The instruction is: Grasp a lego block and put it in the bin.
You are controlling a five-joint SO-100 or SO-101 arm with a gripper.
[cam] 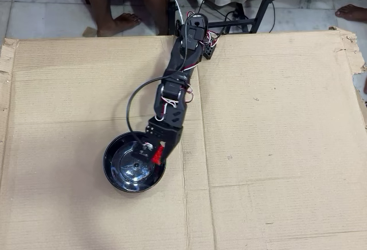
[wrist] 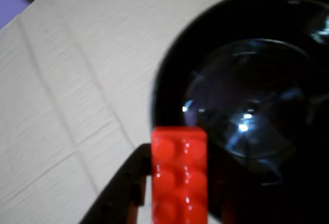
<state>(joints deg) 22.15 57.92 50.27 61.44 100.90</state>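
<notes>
Red lego block (wrist: 180, 175) sits pinched in the end effector (wrist: 177, 193), which is closed on it. It hangs over the near rim of the bin (wrist: 169, 80), so this looks like the drop step. Next it should move a bit further over the bin, then let go. Cardboard (cam: 275, 118) around the bin lies bare.

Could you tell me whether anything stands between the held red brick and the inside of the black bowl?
Nothing visible does. The gripper holds the lego block at the bin, over its rim on the arm's side in the overhead view. The bin's glossy inside shows only reflections in the wrist view, and the cardboard around it is bare.
</notes>
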